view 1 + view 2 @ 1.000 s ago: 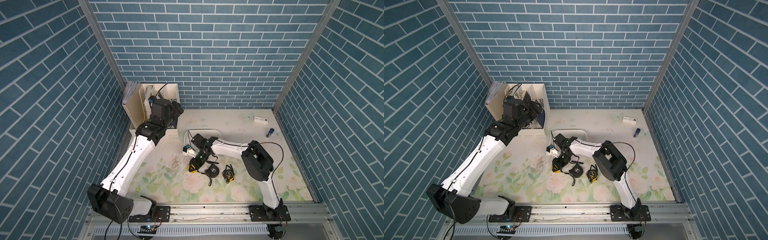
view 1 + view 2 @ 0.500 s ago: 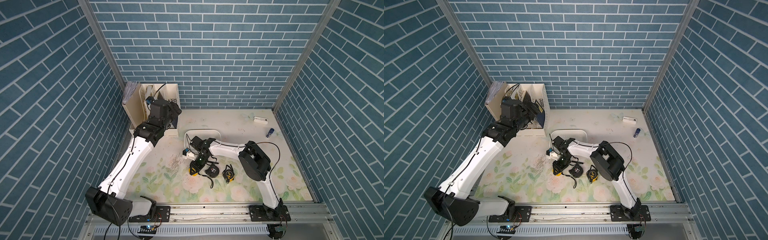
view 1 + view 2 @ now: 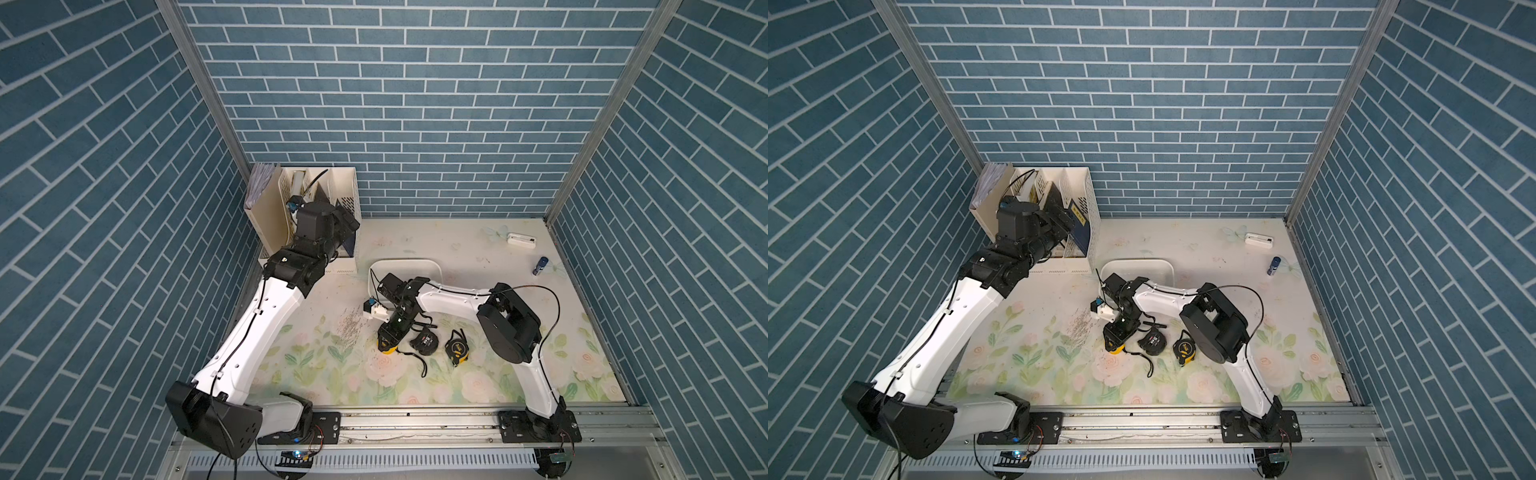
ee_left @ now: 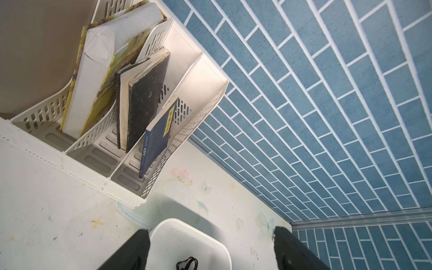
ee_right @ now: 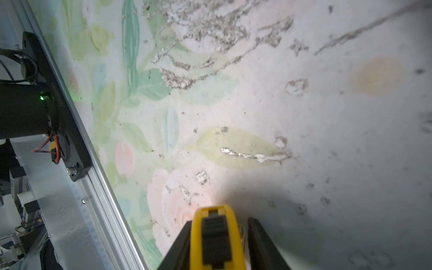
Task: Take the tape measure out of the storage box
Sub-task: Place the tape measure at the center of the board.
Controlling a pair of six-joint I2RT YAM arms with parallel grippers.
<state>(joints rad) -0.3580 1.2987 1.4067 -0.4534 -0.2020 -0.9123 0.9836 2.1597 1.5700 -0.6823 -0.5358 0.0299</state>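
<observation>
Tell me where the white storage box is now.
In both top views the storage box stands mid-table, just behind the right pincer, right of the file organizer.

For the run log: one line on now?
right end effector: open around yellow tape measure | on mat, outside storage box | left end effector: open

Tape measure: yellow case, black slide lock, sits between the right gripper fingers, outside the box. Box: shallow white tub, upright, just behind that gripper.
</observation>
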